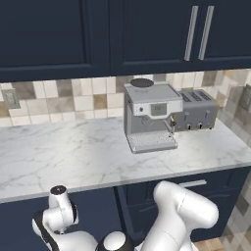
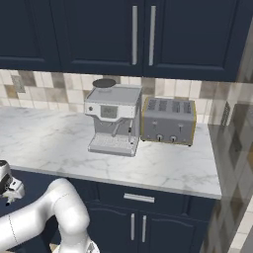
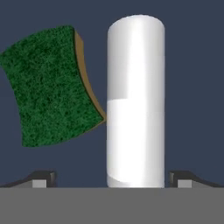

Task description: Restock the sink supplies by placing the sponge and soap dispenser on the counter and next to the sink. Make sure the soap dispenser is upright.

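Between the two dark fingertips (image 3: 43, 178) at the bottom of the hand view stands the soap dispenser (image 3: 136, 100): a smooth white cylinder, glossy, with a faint step in shading halfway along its length. Its pump nozzle cannot be made out from this angle. Whether it is upright in the room cannot be told, since this view rolls with the hand.

Just beside it, on its left in that view, is the sponge (image 3: 50, 87): a coarse dark green face, bowed edges, a thin yellow-brown layer along the side nearest the bottle. One corner of the sponge appears to touch the bottle or very nearly so. Both sit against a plain navy background.

End effector (image 3: 111, 179): fingers spread wide apart, one on each side of the bottle, gripping nothing.

Base views: the white marble surface (image 1: 59, 152) with grey veins runs over navy cabinets. On it, a coffee machine (image 1: 149, 116) and, just beside it, a toaster (image 1: 197, 110), against a tiled backsplash. The arm is bent low in front of the cabinet fronts.
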